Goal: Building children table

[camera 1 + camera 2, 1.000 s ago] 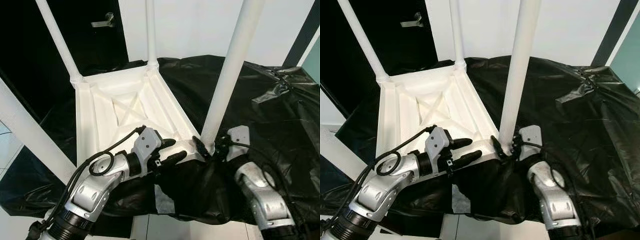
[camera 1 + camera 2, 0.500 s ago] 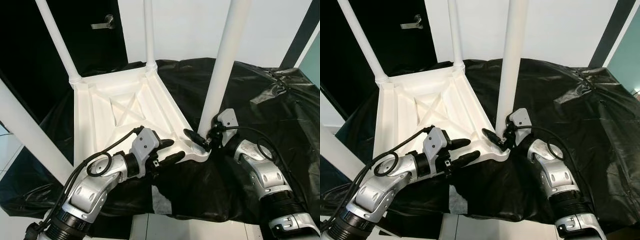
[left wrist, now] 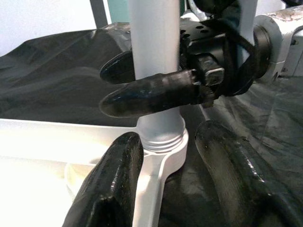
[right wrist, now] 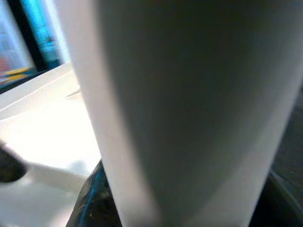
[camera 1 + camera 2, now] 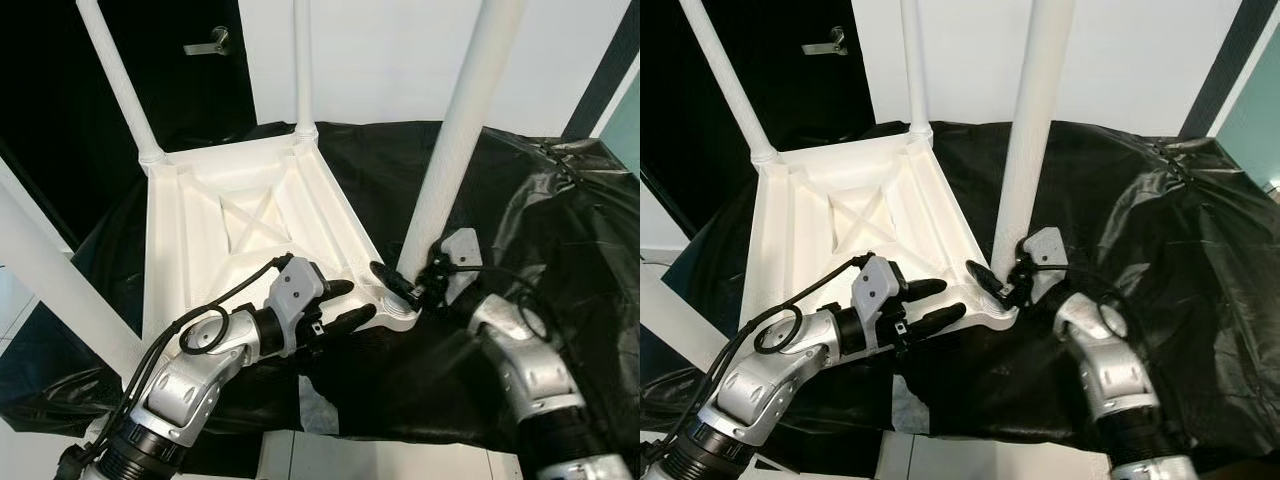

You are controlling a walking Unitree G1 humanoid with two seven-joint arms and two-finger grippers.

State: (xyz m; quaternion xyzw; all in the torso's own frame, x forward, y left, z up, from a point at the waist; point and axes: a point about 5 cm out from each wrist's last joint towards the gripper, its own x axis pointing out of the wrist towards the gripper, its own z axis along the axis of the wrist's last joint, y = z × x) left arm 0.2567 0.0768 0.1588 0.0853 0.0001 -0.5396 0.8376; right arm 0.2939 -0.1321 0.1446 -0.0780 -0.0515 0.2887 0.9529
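Note:
The white children's table point(image 5: 200, 230) lies upside down on a black sheet, its legs pointing up. My right gripper point(image 5: 398, 278) is shut on the near-right leg point(image 5: 450, 150) just above its screw socket. The left wrist view shows one right finger in front of that leg point(image 3: 156, 56) and one behind it. My left gripper point(image 5: 345, 303) stands open at the same near corner. Its fingers point(image 3: 109, 189) straddle the tabletop rim beside the socket point(image 3: 163, 142). In the right wrist view the leg point(image 4: 189, 104) is very close.
The black sheet point(image 5: 560, 220) is crumpled at the right and hangs over the front edge near my arms. Three other legs rise at the near left point(image 5: 50, 280), far left point(image 5: 115, 85) and far middle point(image 5: 303, 60). A dark door with a handle point(image 5: 205, 42) stands behind.
My right forearm has swung round the leg's base while the gripper stayed on it, and the leg's top has leaned slightly right. The left gripper has barely moved.

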